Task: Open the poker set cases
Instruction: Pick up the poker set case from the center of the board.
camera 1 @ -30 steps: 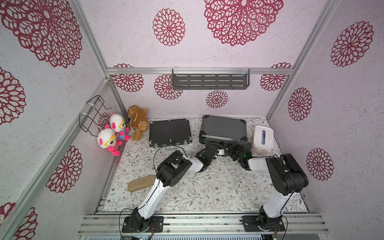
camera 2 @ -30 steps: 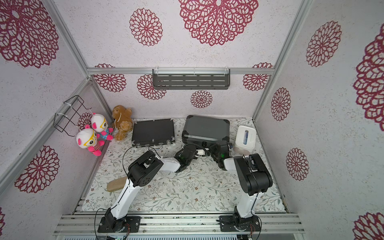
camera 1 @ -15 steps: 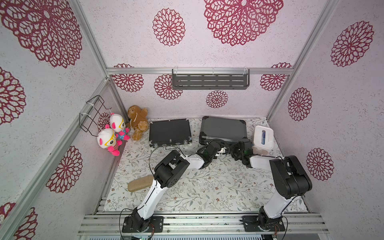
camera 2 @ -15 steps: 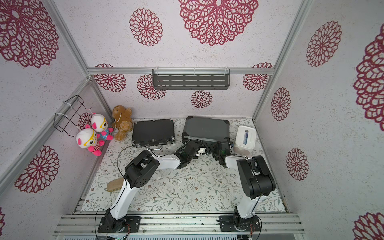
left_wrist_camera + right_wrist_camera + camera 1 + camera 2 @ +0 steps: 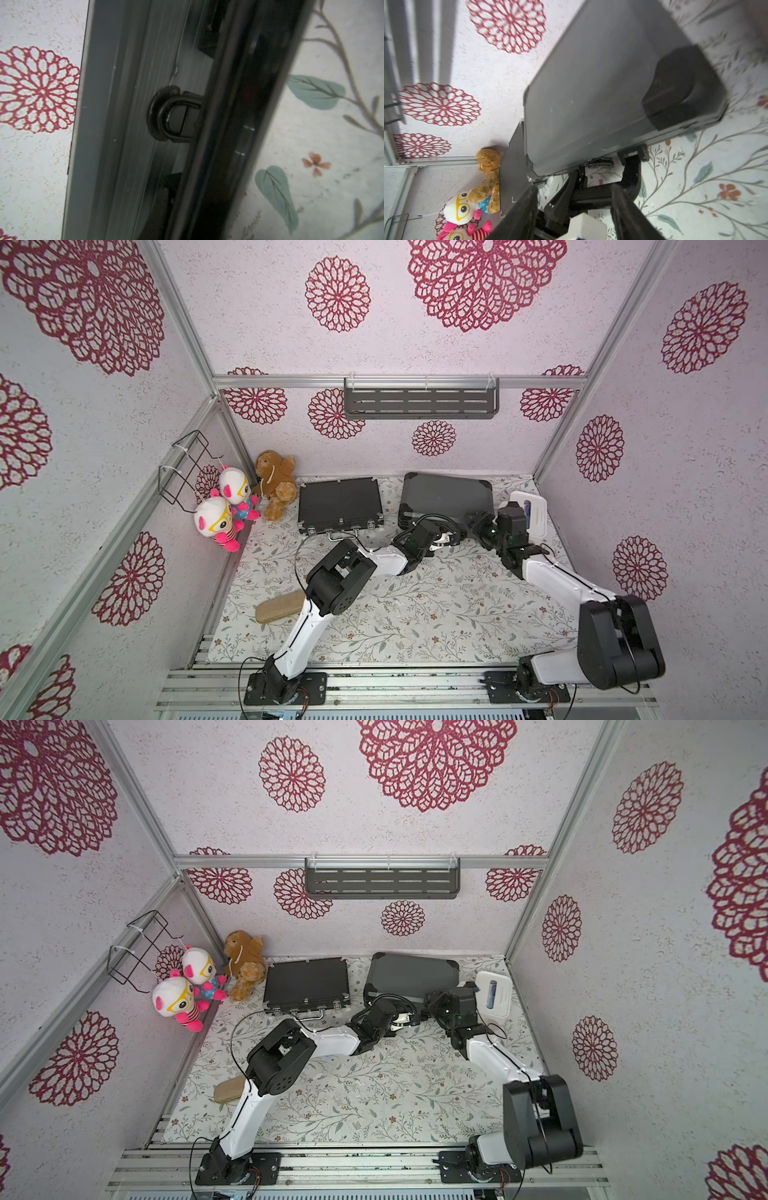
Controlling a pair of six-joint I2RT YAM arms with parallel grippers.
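Note:
Two poker set cases lie shut at the back in both top views: a thin black one (image 5: pixel 338 504) (image 5: pixel 306 982) with silver latches, and a thicker dark grey one (image 5: pixel 446 497) (image 5: pixel 411 977) with black corners. My left gripper (image 5: pixel 451 536) (image 5: pixel 413 1016) is at the grey case's front side. Its wrist view shows a black latch (image 5: pixel 176 116) close up, but its fingers are hidden there. My right gripper (image 5: pixel 478 521) (image 5: pixel 575 193) is open by the case's front right corner (image 5: pixel 679 87), holding nothing.
A white tissue box (image 5: pixel 530 514) stands right of the grey case, beside my right wrist. Plush toys (image 5: pixel 216 522) and a brown bear (image 5: pixel 276 483) fill the back left corner. A tan brush (image 5: pixel 278 605) lies front left. A shelf (image 5: pixel 419 402) hangs on the back wall.
My right gripper has opened, and that arm's elbow has swung down toward the front right. The left arm has barely moved, still at the grey case's front.

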